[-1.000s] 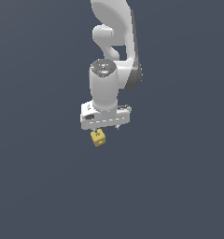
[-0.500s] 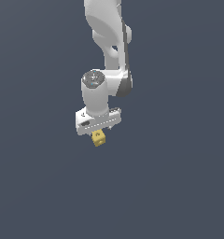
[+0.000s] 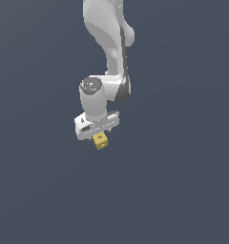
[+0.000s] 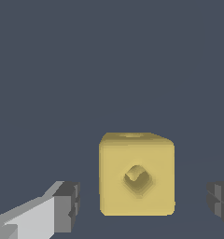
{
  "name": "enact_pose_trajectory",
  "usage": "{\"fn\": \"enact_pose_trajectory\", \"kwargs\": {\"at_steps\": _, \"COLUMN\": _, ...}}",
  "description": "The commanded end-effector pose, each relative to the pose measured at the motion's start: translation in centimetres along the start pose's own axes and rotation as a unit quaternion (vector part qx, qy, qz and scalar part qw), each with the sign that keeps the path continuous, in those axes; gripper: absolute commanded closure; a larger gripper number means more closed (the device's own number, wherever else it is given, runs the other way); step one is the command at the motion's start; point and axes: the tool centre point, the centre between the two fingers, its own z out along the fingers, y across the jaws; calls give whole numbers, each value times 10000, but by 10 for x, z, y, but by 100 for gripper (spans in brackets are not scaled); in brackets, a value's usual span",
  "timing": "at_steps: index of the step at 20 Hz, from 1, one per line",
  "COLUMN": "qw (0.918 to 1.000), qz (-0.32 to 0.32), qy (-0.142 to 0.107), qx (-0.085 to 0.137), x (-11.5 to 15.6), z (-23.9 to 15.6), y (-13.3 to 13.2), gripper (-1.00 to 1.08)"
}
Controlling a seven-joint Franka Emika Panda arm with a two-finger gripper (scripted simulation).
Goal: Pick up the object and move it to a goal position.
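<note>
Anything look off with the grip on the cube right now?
Yes. In the wrist view the yellow cube sits between the fingers with visible gaps on both sides, so neither pad seems to touch it. In the exterior view it rests on the ground just under the gripper. The grasp looks doubtful.

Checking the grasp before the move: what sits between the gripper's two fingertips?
In the wrist view, the yellow cube sits between the gripper fingertips, with a visible gap on each side, neither pad touching it.

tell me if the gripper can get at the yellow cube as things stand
Probably yes: the yellow cube sits between the gripper fingers, with a gap on each side and nothing else around it.
</note>
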Motion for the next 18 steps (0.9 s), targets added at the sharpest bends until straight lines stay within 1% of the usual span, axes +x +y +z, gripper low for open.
{"fn": "enact_pose_trajectory", "kwargs": {"at_steps": 1, "qw": 10000, "qz": -59, "qy": -1, "qx": 4, "x": -1, "z": 2, "y": 1, "gripper": -92}}
{"fn": "enact_pose_trajectory", "kwargs": {"at_steps": 8, "qw": 10000, "qz": -52, "qy": -3, "qx": 5, "x": -2, "z": 7, "y": 1, "gripper": -92}}
{"fn": "enact_pose_trajectory", "kwargs": {"at_steps": 18, "qw": 10000, "qz": -69, "qy": -1, "qx": 6, "x": -3, "z": 49, "y": 0, "gripper": -92}}
